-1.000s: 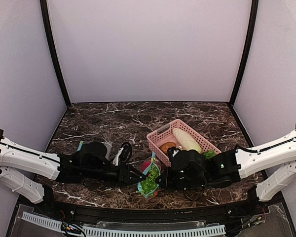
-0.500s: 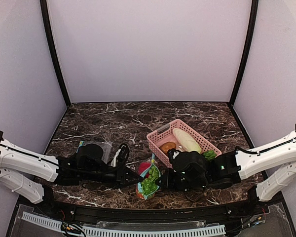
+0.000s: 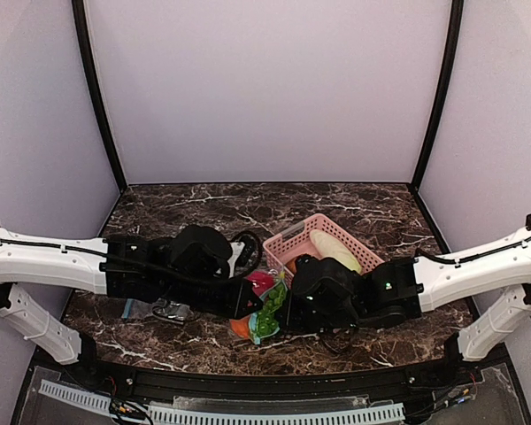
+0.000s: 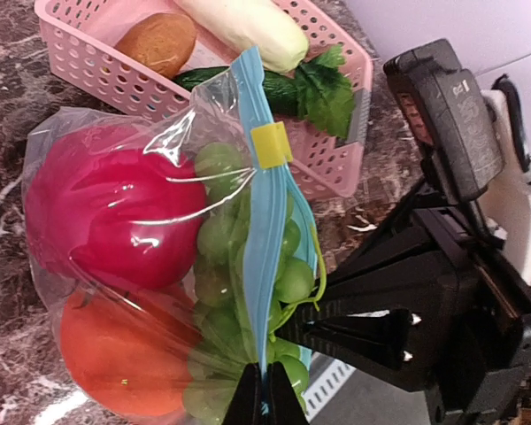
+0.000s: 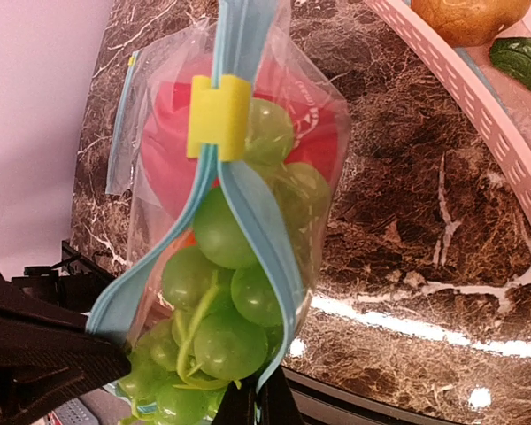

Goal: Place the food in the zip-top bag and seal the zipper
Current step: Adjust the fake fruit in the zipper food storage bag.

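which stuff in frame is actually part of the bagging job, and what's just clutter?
Job:
- zip-top bag, zipper, yellow slider
- inside it: red fruit, orange fruit, green grapes
- left gripper and right gripper, jaws pinched on the zipper

Lying about:
- pink basket holding brown roll, white vegetable, cucumber, leafy green
- spare bag

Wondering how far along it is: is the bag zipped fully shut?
No: below the yellow slider the blue zipper strips gape apart around the green grapes.
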Motion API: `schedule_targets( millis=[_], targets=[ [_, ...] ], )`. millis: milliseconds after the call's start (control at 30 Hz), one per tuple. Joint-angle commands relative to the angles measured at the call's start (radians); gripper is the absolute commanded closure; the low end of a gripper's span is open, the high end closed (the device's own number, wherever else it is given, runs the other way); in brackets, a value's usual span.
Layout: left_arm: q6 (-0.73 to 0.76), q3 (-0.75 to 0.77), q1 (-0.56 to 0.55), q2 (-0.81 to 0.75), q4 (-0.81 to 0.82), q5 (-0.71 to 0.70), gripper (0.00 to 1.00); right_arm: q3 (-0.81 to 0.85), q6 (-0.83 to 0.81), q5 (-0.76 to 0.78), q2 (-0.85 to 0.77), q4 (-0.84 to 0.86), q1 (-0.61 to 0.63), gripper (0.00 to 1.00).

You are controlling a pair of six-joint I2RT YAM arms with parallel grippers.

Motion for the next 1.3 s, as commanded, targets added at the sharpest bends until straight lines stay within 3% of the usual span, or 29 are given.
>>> schedule_targets(
  millis=[0,300,367,467,600,767,833,1067,1267],
  targets=[
    [0.103,0.136,-0.063,0.115,-0.386,-0.232,0.99,0.061,0.025,0.043,0.023,0.001,-0.002,1.0],
    [0.076,0.257,-0.121,0.209,-0.555,-0.43,0.99,0.063,0.063,0.054,0.031,-0.02,-0.002,1.0],
    [0.067,0.258,-0.125,0.211,-0.536,-0.415,0.99,0.061,0.071,0.057,0.035,-0.019,-0.003,1.0],
    [0.044,0.176,-0.124,0.183,-0.374,-0.312,0.99,0.064,0.069,0.057,0.043,-0.019,-0.002,1.0],
    [-0.031,0.044,-0.117,0.1,-0.164,-0.201,0.8,0.056,0.08,0.057,0.042,-0.019,-0.003,1.0],
    [-0.117,-0.123,-0.109,-0.029,0.002,-0.097,0.47,0.05,0.081,0.046,0.045,-0.009,-0.003,1.0],
    [-0.16,-0.179,-0.109,-0.068,0.089,-0.065,0.4,0.048,0.081,0.039,0.046,-0.001,-0.001,1.0],
    [-0.235,-0.311,-0.108,-0.12,0.26,0.012,0.31,0.037,0.082,0.025,0.047,0.024,-0.002,1.0],
    [-0.294,-0.398,-0.086,-0.174,0.377,-0.043,0.32,-0.003,0.082,0.007,0.028,0.071,-0.001,1.0]
  ],
)
